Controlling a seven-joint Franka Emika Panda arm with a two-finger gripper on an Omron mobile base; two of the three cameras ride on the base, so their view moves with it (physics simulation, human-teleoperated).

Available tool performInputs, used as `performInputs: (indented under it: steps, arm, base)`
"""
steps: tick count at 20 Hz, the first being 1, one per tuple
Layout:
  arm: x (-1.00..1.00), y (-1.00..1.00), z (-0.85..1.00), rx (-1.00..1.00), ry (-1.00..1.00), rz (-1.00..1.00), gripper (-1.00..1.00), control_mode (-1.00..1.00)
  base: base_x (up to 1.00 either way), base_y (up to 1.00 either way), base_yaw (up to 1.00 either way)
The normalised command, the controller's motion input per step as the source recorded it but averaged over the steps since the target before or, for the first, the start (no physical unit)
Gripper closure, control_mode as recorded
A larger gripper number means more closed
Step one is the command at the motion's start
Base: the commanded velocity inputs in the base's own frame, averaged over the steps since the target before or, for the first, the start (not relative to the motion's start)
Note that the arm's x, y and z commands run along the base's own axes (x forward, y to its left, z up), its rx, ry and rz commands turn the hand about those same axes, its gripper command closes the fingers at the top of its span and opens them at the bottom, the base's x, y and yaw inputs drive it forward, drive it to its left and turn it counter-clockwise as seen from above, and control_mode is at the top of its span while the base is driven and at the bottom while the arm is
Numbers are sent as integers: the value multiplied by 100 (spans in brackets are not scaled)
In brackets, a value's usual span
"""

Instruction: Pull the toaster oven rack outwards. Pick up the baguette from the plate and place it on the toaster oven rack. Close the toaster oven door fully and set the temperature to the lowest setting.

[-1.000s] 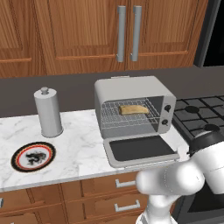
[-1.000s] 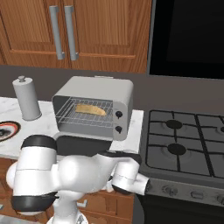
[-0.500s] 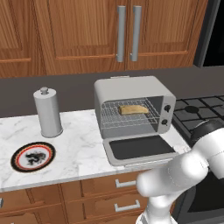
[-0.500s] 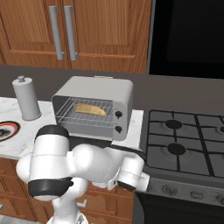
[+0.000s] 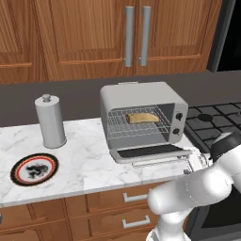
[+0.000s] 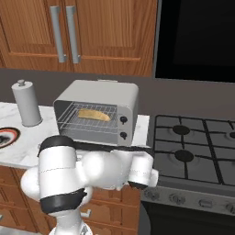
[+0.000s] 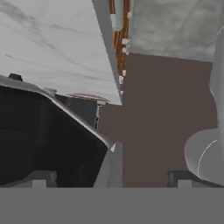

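Note:
The toaster oven (image 5: 141, 101) (image 6: 98, 98) stands on the counter with the baguette (image 5: 142, 117) (image 6: 94, 114) lying on the toaster oven rack (image 5: 136, 128) (image 6: 85, 124) inside. The toaster oven door (image 5: 150, 153) (image 6: 108, 147) hangs open, its front edge tilted a little up from flat. My gripper (image 5: 194, 163) (image 7: 111, 179) sits low at the door's front right corner, open. In the hand view the door's grey edge (image 7: 110, 164) runs between the fingertips (image 7: 41, 178), with dark glass to its left. The plate (image 5: 34, 168) (image 6: 7, 137) lies bare at the left.
A tall grey canister (image 5: 50, 121) (image 6: 26, 103) stands left of the oven. The gas hob (image 5: 212, 120) (image 6: 193, 147) lies to the right. Wooden cabinets (image 5: 134, 35) hang above, drawers (image 5: 117, 212) sit below the counter edge.
The door's front edge has risen from lying flat. My arm has swung, and the hand has come in low under the door's front right corner.

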Motion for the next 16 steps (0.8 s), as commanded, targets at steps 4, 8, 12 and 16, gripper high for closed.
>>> performInputs:
  steps: [4,8,12,16]
  arm:
    - [0,100,53,9,-31,16,-100,-100]
    - [5,100,52,10,-35,4,-100,-100]
    - [36,100,58,5,-22,0,-100,-100]
    - [43,60,76,0,1,0,-100,-100]
  base:
    - [0,0,0]
    - [0,0,0]
    - [0,0,0]
    - [0,0,0]
